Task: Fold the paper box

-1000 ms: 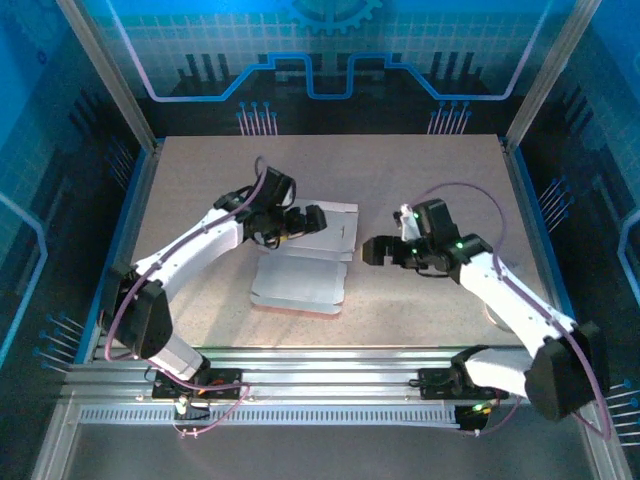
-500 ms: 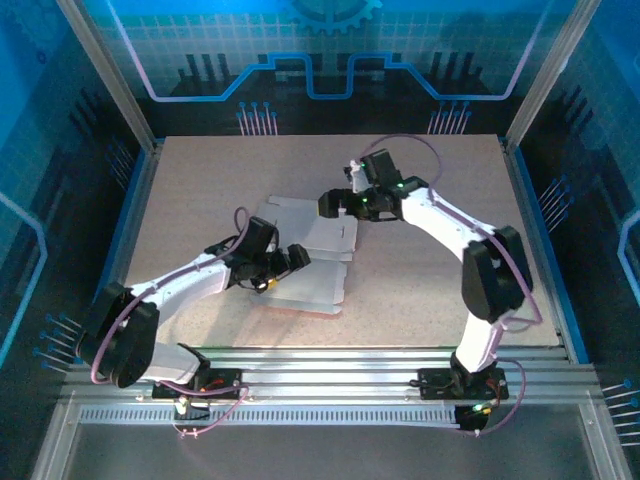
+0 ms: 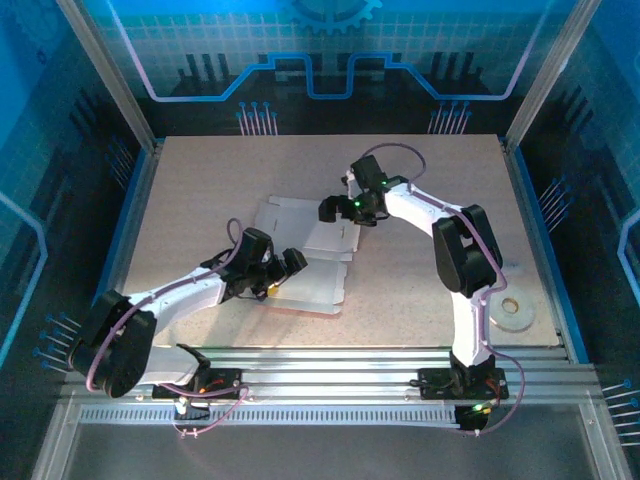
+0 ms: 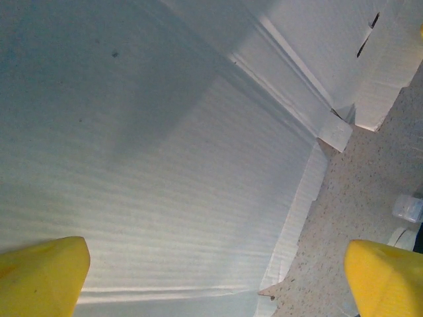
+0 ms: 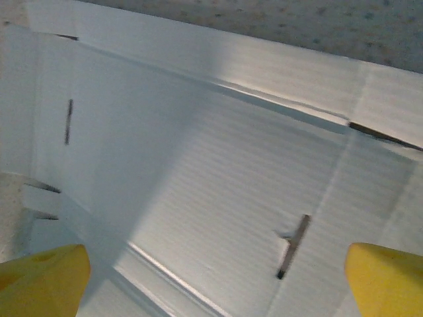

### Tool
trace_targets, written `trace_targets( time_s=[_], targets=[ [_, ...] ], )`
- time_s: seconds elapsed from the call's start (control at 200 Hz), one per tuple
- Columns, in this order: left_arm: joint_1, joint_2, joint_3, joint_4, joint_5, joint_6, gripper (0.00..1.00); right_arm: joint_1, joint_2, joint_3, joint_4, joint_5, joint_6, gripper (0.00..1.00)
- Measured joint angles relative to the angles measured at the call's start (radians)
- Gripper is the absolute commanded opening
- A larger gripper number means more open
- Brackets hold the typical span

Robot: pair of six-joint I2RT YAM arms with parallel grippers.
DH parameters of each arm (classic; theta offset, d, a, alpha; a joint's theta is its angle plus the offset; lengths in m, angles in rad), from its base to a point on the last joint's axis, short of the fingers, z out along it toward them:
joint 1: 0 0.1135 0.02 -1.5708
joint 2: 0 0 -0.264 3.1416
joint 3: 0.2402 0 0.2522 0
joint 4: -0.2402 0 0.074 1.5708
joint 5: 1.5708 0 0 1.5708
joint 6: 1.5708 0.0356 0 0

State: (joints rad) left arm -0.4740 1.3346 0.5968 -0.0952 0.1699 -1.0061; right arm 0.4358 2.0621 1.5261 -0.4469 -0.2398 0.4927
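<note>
The paper box [image 3: 312, 285] lies flat and unfolded in the middle of the table, pale inner side up, with a thin pink edge along its near side. My left gripper [image 3: 291, 262] hovers low over its near-left part, jaws open. In the left wrist view the yellow fingertips [image 4: 41, 277] straddle the ribbed white sheet [image 4: 165, 165] and its right edge. My right gripper [image 3: 328, 210] stands open above the far panel. The right wrist view looks down on creases and slots of the sheet [image 5: 218, 165], with nothing between the fingertips [image 5: 386, 281].
A white tape roll [image 3: 515, 309] lies on the speckled table [image 3: 420, 290] at the near right. Aluminium rails [image 3: 330, 360] run along the near edge, and blue frame walls close in both sides.
My right arm swung from the right of the sheet up over its far panel. My left gripper pulled back from the far part to the near-left part. The sheet stayed put.
</note>
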Motion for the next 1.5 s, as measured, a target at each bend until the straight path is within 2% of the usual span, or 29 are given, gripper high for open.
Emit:
trace_targets(
  time_s=[0.285,0.445,0.62,0.816,0.991,1.186,1.361,1.501],
  targets=[
    [0.001,0.072,-0.005,0.053,0.000,-0.016,0.99,-0.018,-0.024,-0.120,0.052,0.031,-0.004,1.00],
    [0.017,0.087,-0.003,0.071,0.002,-0.013,0.99,-0.018,-0.109,-0.256,0.129,0.055,0.020,1.00],
    [0.074,0.136,0.042,0.076,0.005,0.021,0.99,-0.010,-0.234,-0.428,0.187,0.089,0.098,1.00],
    [0.152,0.191,0.105,0.069,0.001,0.097,0.99,0.075,-0.375,-0.584,0.220,0.143,0.227,1.00],
    [0.172,0.257,0.184,0.052,-0.008,0.163,0.99,0.201,-0.479,-0.665,0.247,0.216,0.345,1.00],
    [0.195,0.352,0.299,0.058,-0.004,0.221,0.99,0.312,-0.537,-0.676,0.276,0.229,0.394,1.00],
    [0.199,0.359,0.344,0.082,0.016,0.248,0.99,0.316,-0.552,-0.614,0.244,0.213,0.320,1.00],
    [0.193,0.292,0.326,0.050,0.027,0.246,0.99,0.290,-0.575,-0.505,0.166,0.195,0.196,1.00]
  ],
)
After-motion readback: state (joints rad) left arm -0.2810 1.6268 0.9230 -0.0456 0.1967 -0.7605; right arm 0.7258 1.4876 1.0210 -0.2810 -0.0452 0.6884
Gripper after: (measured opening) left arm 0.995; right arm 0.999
